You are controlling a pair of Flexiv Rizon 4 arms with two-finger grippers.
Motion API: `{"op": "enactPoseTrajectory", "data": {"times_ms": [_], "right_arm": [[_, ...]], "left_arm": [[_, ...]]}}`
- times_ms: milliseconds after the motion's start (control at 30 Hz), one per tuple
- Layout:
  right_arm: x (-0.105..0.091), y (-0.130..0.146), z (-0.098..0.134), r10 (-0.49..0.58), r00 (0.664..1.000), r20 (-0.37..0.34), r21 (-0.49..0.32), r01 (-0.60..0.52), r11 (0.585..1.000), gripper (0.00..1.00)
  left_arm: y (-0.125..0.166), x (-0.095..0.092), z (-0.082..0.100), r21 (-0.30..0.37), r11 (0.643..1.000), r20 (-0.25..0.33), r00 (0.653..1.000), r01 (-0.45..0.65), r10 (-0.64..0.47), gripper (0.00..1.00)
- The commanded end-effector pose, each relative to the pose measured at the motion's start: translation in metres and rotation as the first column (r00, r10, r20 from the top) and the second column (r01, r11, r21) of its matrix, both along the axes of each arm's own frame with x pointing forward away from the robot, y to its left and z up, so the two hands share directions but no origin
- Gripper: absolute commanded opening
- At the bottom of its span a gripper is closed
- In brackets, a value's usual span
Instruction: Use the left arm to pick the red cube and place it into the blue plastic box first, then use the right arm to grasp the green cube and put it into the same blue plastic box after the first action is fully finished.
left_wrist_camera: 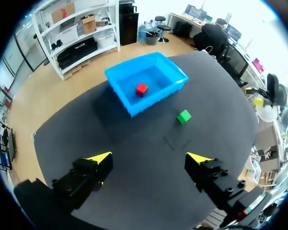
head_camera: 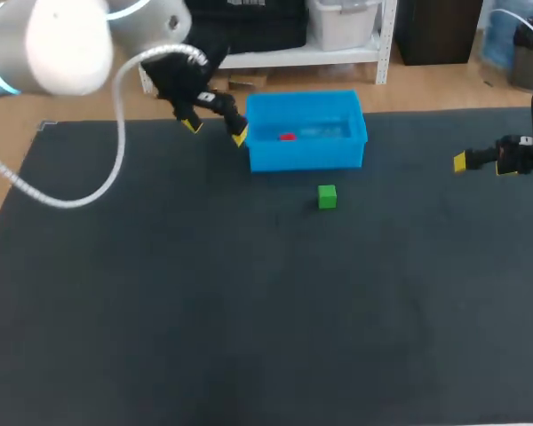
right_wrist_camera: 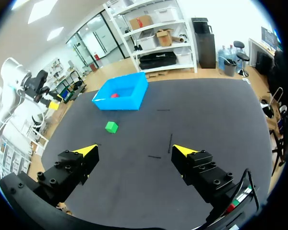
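Red cube (head_camera: 287,137): a small block with flat faces. It lies on the floor inside the box, a little toward the left arm's side.
Blue plastic box (head_camera: 306,158): rectangular, open on top, with smooth shiny walls and a thin rim. It stands at the far part of the table.
Green cube (head_camera: 327,196): the same shape as the red one. It sits on the table near the front wall of the box, not touching it.
Table (head_camera: 249,311): covered by a dark, matte mat (it looks slightly rough, like cloth).
Left gripper (left_wrist_camera: 149,157): black angular fingers with yellow wedge tips, spread wide, nothing between them. In the head view it is beside the far left corner of the box, with one tip close to the wall (contact cannot be judged). From its own wrist view the box and both cubes are ahead of it.
Right gripper (right_wrist_camera: 135,150): of the same build, also spread wide and holding nothing. It is near the right edge of the table, well apart from the box and the green cube.
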State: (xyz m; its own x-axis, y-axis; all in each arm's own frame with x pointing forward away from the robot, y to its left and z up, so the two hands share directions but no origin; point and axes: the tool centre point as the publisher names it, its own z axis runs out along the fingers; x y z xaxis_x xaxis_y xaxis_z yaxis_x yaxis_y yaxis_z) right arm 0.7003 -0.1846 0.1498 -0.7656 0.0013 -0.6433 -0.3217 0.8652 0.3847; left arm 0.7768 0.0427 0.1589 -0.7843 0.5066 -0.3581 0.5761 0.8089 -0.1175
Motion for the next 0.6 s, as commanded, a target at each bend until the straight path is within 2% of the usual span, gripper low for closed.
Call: {"op": "enactPoseTrajectory", "data": {"times_ms": [33,267,300,367,433,600], "right_arm": [[0.000,0.000,0.000,0.001,1.000,0.000,-0.001,-0.001,1.000,1.00],[0.000,0.000,0.000,0.001,1.000,0.000,-0.001,-0.001,1.000,1.00],[0.000,0.000,0.000,0.001,1.000,0.000,-0.001,-0.001,1.000,1.00],[0.000,0.000,0.000,0.001,1.000,0.000,-0.001,-0.001,1.000,1.00],[0.000,0.000,0.000,0.001,1.000,0.000,-0.001,-0.001,1.000,1.00],[0.000,0.000,0.000,0.001,1.000,0.000,-0.001,-0.001,1.000,1.00]], "left_arm": [[0.019,-0.028,-0.008,-0.284,0.959,0.372,0.923,0.013,0.097,1.00],[0.025,-0.034,-0.011,-0.297,0.954,0.367,0.927,0.036,0.079,1.00],[0.027,-0.035,-0.012,-0.319,0.947,0.356,0.931,0.041,0.079,1.00],[0.028,-0.035,-0.012,-0.315,0.948,0.353,0.933,0.047,0.071,1.00],[0.029,-0.037,-0.013,-0.340,0.938,0.348,0.936,0.071,0.055,1.00],[0.031,-0.037,-0.014,-0.334,0.937,0.340,0.940,0.104,0.017,1.00]]}}
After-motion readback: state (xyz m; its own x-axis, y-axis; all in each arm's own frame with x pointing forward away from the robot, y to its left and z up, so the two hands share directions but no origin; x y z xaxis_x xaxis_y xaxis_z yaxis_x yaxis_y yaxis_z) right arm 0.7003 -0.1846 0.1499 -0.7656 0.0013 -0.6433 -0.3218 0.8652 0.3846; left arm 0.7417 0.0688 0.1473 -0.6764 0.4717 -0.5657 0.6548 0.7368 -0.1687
